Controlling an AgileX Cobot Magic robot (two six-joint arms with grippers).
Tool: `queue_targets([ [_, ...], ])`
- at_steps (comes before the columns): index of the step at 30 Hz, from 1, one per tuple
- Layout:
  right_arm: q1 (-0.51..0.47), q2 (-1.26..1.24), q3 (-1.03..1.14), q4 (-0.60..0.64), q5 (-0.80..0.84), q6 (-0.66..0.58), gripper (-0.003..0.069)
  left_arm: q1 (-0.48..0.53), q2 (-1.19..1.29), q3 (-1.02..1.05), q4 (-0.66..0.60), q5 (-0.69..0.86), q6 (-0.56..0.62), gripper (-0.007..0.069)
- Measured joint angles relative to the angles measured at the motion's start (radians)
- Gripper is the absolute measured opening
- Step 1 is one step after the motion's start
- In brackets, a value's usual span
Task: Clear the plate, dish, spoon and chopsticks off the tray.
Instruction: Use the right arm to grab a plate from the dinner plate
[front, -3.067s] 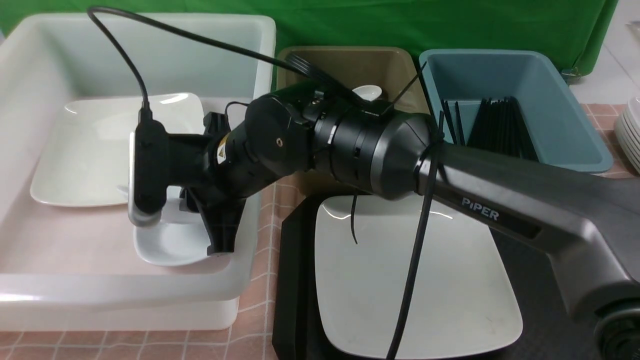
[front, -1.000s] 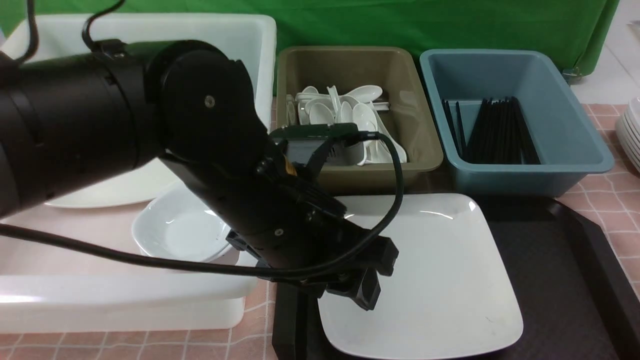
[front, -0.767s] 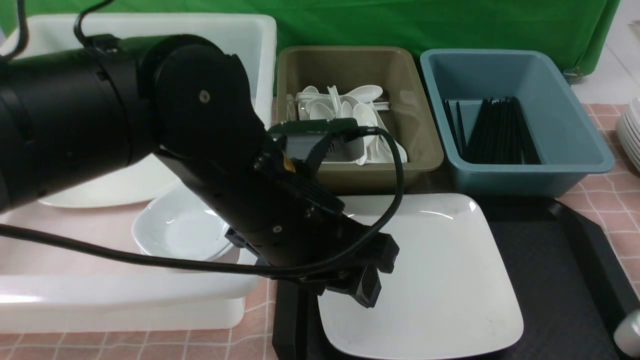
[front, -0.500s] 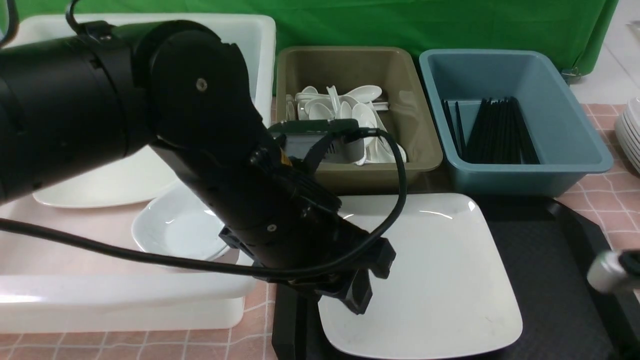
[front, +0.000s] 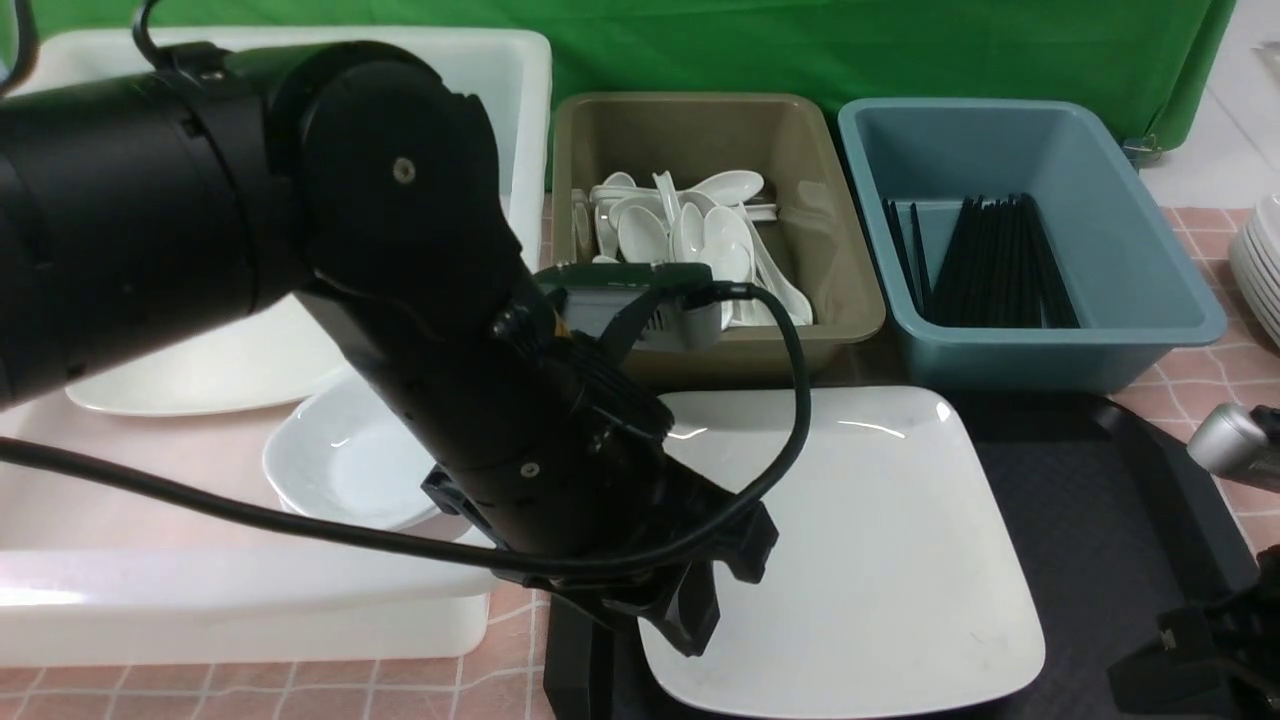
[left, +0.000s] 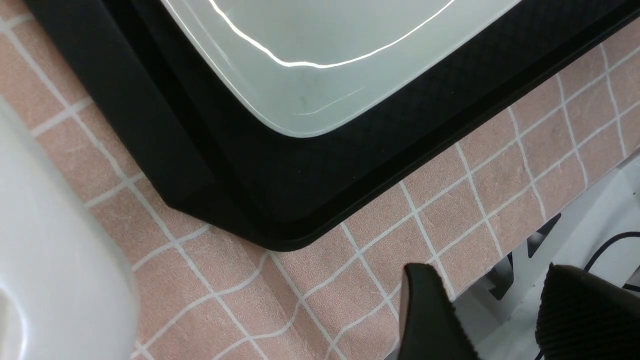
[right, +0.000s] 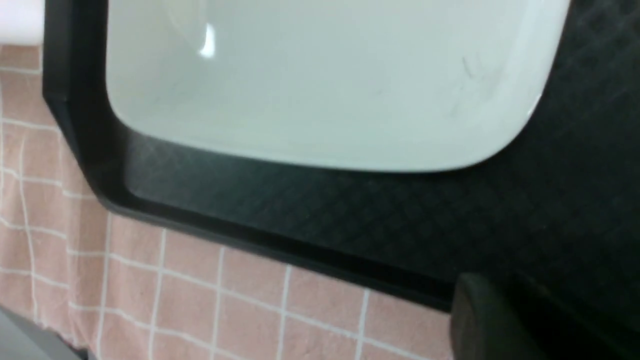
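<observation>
The plate (front: 860, 540) lies on the left part of the black tray (front: 1090, 520). My left gripper (front: 690, 615) is open and empty, low over the tray's near left corner by the plate's near left corner. In the left wrist view its fingers (left: 425, 310) hang over the table edge, with the plate (left: 320, 55) and the tray (left: 280, 200) beyond. My right gripper (front: 1190, 665) is low at the tray's near right. Only one of its fingers (right: 480, 320) shows clearly. The dish (front: 345, 465) lies in the white bin (front: 250, 590). No loose spoon or chopsticks show.
A creamier square plate (front: 210, 365) lies in the white bin behind the dish. A brown bin (front: 715, 115) holds a heap of white spoons (front: 690, 235). A blue bin (front: 1140, 290) holds a bundle of black chopsticks (front: 990, 265). Stacked white plates (front: 1262, 265) stand at far right.
The right arm has left the white bin, where the dish now lies, and its gripper has come back in at the lower right. My left gripper has sunk towards the plate's near left corner.
</observation>
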Motion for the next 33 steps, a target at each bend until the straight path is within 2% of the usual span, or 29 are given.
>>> queue_targets([
  [1, 0.0, 0.002, 0.0, 0.0, -0.003, 0.0, 0.0169, 0.0, 0.0, 0.0, 0.0, 0.0, 0.0, 0.0288],
  [2, 0.0, 0.019, 0.0, 0.0, -0.022, -0.001, 0.0228, 0.0, 0.0, 0.0, 0.0, 0.0, 0.0, 0.0288],
  [5, 0.0, 0.088, -0.007, 0.006, -0.057, -0.006, 0.0318, 0.0, 0.0, 0.0, 0.0, 0.0, 0.0, 0.0288],
  [15, 0.0, 0.323, -0.109, 0.055, -0.126, -0.011, 0.0469, 0.0, 0.0, 0.0, 0.001, -0.023, 0.0, 0.0288],
  [20, 0.0, 0.388, -0.119, 0.119, -0.147, -0.024, 0.0484, 0.0, 0.0, 0.0, 0.001, -0.041, 0.0, 0.0288],
  [23, 0.0, 0.435, -0.12, 0.18, -0.155, -0.079, 0.0484, 0.0, 0.0, 0.0, 0.001, -0.043, 0.0, 0.0288],
  [33, 0.036, 0.525, -0.126, 0.229, -0.204, -0.115, 0.047, 0.0, 0.0, 0.0, 0.001, -0.044, 0.008, 0.0288],
])
